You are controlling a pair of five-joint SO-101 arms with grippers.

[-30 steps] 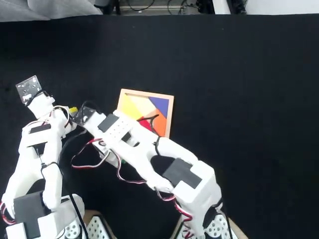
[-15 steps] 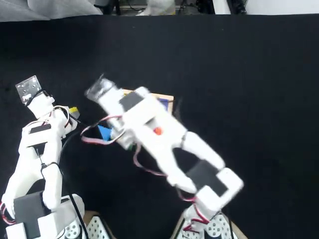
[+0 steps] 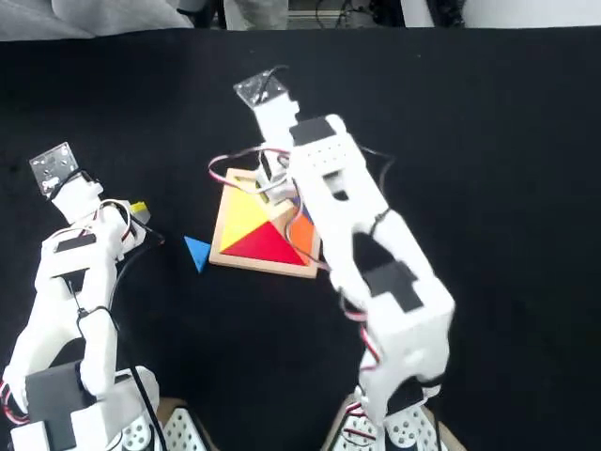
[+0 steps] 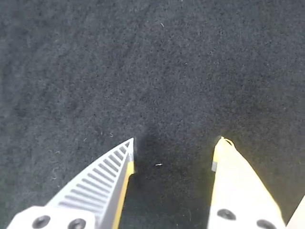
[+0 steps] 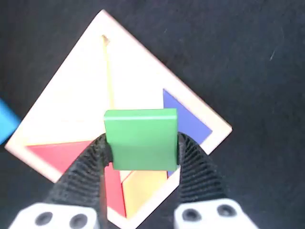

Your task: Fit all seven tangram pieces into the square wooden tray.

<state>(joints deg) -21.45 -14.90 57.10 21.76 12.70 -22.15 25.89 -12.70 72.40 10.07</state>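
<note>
The square wooden tray [image 3: 263, 266] lies at mid-table with a yellow triangle [image 3: 239, 214], a red triangle [image 3: 268, 244] and an orange piece [image 3: 302, 230] in it. My right gripper [image 5: 142, 143] hangs above the tray [image 5: 219, 126], shut on a green square [image 5: 140, 138]. Under it a blue piece [image 5: 186, 114] lies in the tray. In the high view the right gripper [image 3: 271, 185] is over the tray's far part. A blue triangle [image 3: 196, 253] lies on the cloth just left of the tray. My left gripper [image 4: 175, 145] stands open over bare cloth, left of the tray [image 3: 141, 211].
Black cloth covers the whole table. The right arm's body stretches from the front edge over the tray's right side. The left arm stands at the front left. The blue triangle [image 5: 5, 124] lies beside the tray's corner.
The right arm has lifted from the cloth in front of the tray and swung forward, over the tray, with the green square. The blue triangle now lies uncovered. The left arm has kept still.
</note>
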